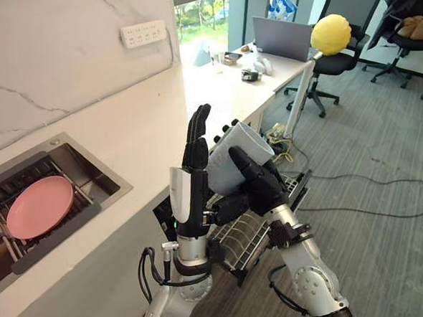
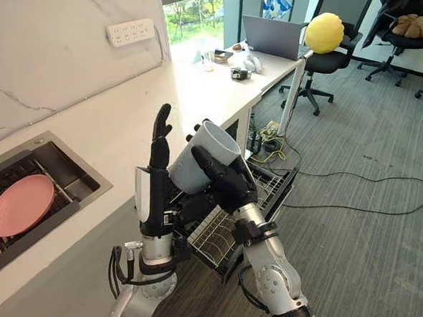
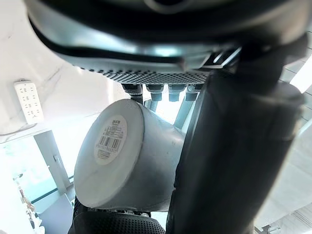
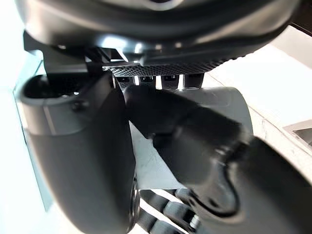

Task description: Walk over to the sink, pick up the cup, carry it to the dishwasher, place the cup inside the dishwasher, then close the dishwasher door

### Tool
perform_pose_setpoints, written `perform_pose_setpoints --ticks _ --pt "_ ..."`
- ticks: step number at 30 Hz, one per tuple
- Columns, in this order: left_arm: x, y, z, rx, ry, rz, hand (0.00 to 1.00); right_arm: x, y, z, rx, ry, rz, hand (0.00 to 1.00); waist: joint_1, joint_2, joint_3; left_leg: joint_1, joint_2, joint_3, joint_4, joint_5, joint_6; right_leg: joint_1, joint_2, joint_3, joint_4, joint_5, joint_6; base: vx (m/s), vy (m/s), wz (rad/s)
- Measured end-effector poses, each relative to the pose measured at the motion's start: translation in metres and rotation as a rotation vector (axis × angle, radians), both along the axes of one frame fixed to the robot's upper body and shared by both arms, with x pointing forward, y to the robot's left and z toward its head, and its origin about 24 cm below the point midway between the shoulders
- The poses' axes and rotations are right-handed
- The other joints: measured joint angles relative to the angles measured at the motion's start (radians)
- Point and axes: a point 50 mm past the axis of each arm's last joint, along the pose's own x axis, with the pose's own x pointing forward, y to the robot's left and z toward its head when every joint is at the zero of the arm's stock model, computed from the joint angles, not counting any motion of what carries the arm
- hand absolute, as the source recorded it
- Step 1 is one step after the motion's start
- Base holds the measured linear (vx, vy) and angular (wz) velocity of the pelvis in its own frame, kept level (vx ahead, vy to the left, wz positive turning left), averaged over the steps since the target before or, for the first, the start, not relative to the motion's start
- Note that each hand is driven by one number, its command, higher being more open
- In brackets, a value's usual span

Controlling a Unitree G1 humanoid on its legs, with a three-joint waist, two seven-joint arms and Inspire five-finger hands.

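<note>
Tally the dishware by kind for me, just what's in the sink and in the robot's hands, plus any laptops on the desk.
Cup: 1, gripped by the right hand
Plate: 1, pink, in the sink
Laptop: 1
Total: 3

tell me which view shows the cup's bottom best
The left wrist view: the cup shows its bottom, with a barcode sticker, straight on. Both eye views show its side and open rim, gripped by the right hand with the left hand flat beside it. The right wrist view shows patches of its wall behind that hand.
</note>
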Motion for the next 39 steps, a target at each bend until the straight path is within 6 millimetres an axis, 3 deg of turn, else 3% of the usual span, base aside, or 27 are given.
perform_pose_setpoints --ticks 12,17,20,23,27,31,35,39 --pt "-0.005 0.007 -0.008 -0.081 0.077 0.041 1.0 -0.002 -0.001 -0.009 0.346 0.111 -0.066 0.0 0.002 0.002 -0.002 0.006 0.001 -0.021 -0.006 0.009 -0.006 0.023 -0.001 -0.031 -0.008 -0.007 0.006 -0.02 -0.014 0.05" --pt "-0.007 0.014 -0.013 -0.14 0.138 0.052 1.0 -0.004 -0.021 -0.017 0.376 0.146 -0.194 0.0 0.005 0.001 -0.008 0.002 0.003 -0.03 -0.006 0.013 -0.005 0.025 0.0 -0.042 -0.009 -0.01 0.006 0.0 -0.013 0.05" --pt "-0.005 0.029 -0.017 -0.255 0.211 0.098 1.0 -0.008 -0.038 -0.024 0.372 0.171 -0.288 0.0 0.006 0.001 -0.01 -0.002 0.003 -0.035 -0.006 0.014 -0.005 0.025 0.0 -0.048 -0.01 -0.01 0.006 0.0 -0.012 0.05" --pt "-0.005 0.045 -0.037 -0.341 0.361 0.124 1.0 -0.009 -0.055 -0.035 0.334 0.209 -0.385 0.0 0.009 0.002 -0.02 -0.006 0.003 -0.043 -0.006 0.015 -0.005 0.027 0.0 -0.058 -0.012 -0.01 0.006 0.0 -0.015 0.09" --pt "-0.022 0.069 -0.107 -0.419 0.757 0.213 1.0 -0.011 -0.072 -0.05 0.078 0.269 -0.466 0.0 0.021 0.0 -0.035 -0.012 0.003 -0.058 -0.006 0.018 -0.006 0.032 0.0 -0.075 -0.018 -0.012 0.007 -0.01 -0.016 0.11" --pt "-0.021 0.082 -0.116 -0.434 0.795 0.182 1.0 -0.009 -0.081 -0.071 -0.266 0.347 -0.432 0.0 0.029 -0.003 -0.048 -0.013 -0.001 -0.089 -0.007 0.021 -0.008 0.049 -0.002 -0.104 -0.026 -0.016 0.009 -0.03 -0.016 0.21" --pt "-0.015 0.091 -0.12 -0.352 0.81 0.13 1.0 0.013 -0.095 -0.1 -0.591 0.468 -0.337 0.0 0.035 0.002 -0.053 -0.029 -0.003 -0.119 -0.007 0.03 -0.012 0.051 0.0 -0.133 -0.033 -0.016 0.01 -0.04 -0.02 0.21" --pt "-0.01 0.091 -0.116 -0.324 0.799 0.082 1.0 0.018 -0.112 -0.117 -0.769 0.562 -0.313 0.0 0.055 0.01 -0.046 -0.048 -0.009 -0.146 -0.007 0.038 -0.009 0.05 0.001 -0.155 -0.041 -0.015 0.011 0.0 -0.003 0.21"
